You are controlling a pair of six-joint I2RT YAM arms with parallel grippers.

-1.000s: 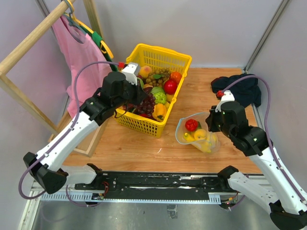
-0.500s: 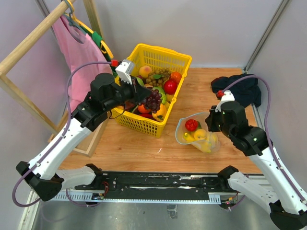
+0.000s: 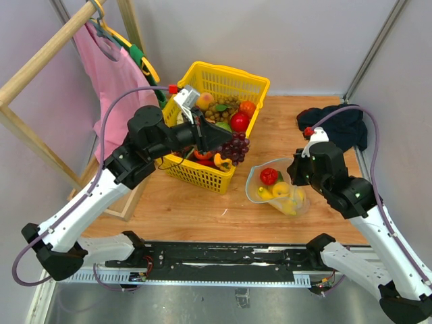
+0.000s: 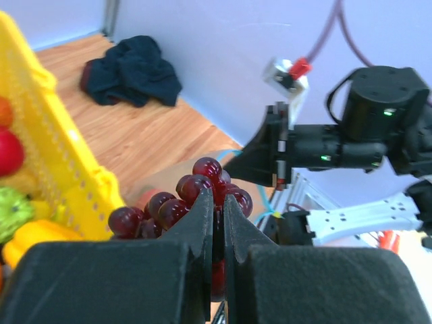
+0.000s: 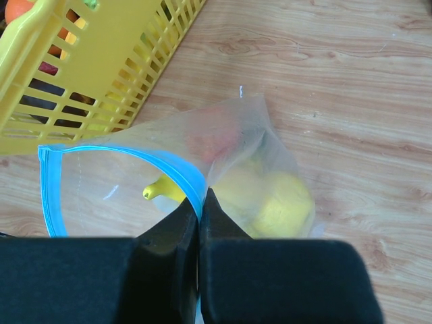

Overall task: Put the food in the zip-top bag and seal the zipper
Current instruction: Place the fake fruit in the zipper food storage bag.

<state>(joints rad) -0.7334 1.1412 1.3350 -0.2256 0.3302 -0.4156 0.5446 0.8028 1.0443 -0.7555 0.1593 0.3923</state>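
Note:
My left gripper [image 3: 226, 140] is shut on a bunch of dark purple grapes [image 3: 236, 148] and holds it in the air just past the yellow basket's [image 3: 202, 177] near right corner; the grapes fill the left wrist view [image 4: 185, 199] around my gripper [image 4: 217, 202]. The clear zip-top bag [image 3: 277, 185] lies open on the wooden table [image 3: 196, 206] with a red piece [image 3: 269, 175], a lemon [image 5: 280, 202] and a banana [image 5: 162, 191] inside. My right gripper [image 5: 200, 206] is shut on the blue zipper [image 5: 172, 169] and holds the mouth up.
The basket holds several more fruits and vegetables [image 3: 233, 121]. A dark cloth [image 3: 337, 125] lies at the back right. A wooden rack with a pink garment [image 3: 101, 67] stands at the left.
My left gripper has lifted the grapes out of the basket and carried them right, towards the bag. The right arm and bag have not moved.

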